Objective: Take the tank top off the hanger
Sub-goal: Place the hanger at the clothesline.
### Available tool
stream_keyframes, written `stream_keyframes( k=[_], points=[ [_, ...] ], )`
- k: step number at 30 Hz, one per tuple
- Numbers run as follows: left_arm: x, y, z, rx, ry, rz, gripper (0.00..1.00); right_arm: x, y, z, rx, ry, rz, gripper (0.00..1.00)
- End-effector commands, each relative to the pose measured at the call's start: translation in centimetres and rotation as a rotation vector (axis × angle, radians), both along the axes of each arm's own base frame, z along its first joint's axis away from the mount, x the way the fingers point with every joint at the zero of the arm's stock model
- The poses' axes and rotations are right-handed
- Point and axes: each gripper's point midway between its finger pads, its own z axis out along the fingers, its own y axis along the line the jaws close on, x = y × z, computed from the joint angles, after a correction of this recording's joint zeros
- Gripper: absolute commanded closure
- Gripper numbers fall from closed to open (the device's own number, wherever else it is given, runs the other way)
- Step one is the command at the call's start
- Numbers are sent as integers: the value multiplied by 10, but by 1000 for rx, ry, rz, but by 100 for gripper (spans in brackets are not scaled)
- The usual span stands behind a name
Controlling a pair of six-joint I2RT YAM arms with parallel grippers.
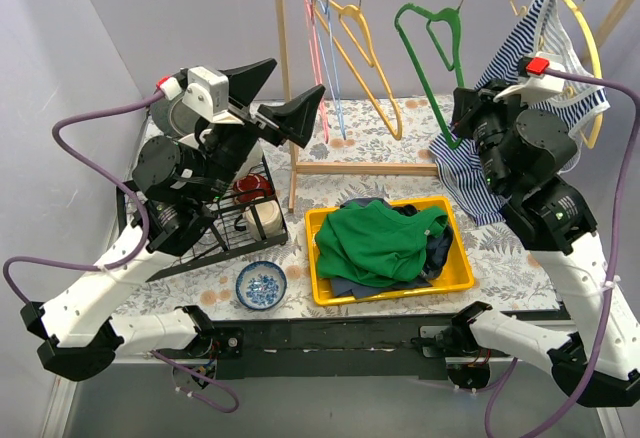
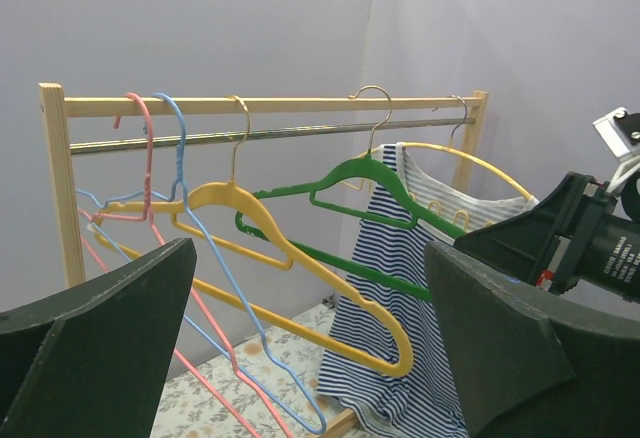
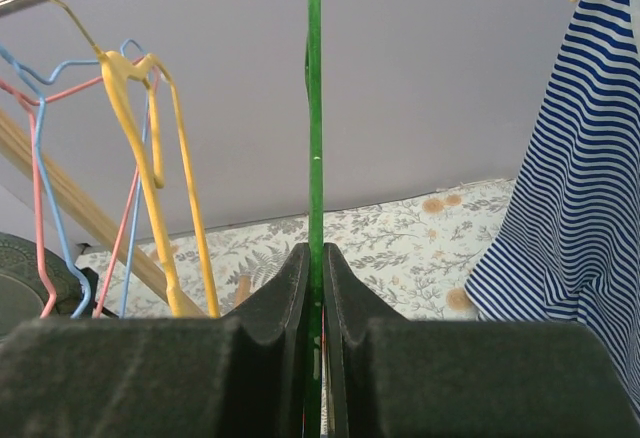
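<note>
A blue-and-white striped tank top hangs on a yellow hanger at the right end of the wooden rack's rail; it also shows in the left wrist view and the right wrist view. My right gripper is shut on the lower end of an empty green hanger, just left of the tank top; the right wrist view shows the green bar pinched between the jaws. My left gripper is open and empty, raised left of the rack and facing it.
The wooden rack also carries empty pink, blue and yellow hangers. A yellow bin with a green garment sits in front. A wire basket with cups and a blue bowl stand at the left.
</note>
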Motion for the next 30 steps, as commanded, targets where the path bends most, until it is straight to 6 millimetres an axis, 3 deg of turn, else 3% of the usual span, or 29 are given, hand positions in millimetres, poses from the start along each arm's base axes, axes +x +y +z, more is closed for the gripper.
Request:
stream_keyframes(
  k=[1, 13, 21, 30],
  points=[
    [-6, 14, 3, -13, -15, 25, 2, -1, -7, 35, 25, -96, -31, 99],
    [-8, 19, -1, -14, -16, 38, 2, 8, 8, 28, -57, -55, -24, 99],
    [-7, 19, -3, -9, -11, 39, 2, 6, 1, 54, -50, -98, -88, 99],
    [-9, 23, 0, -9, -17, 50, 2, 7, 34, 22, -87, -65, 58, 99]
  ],
)
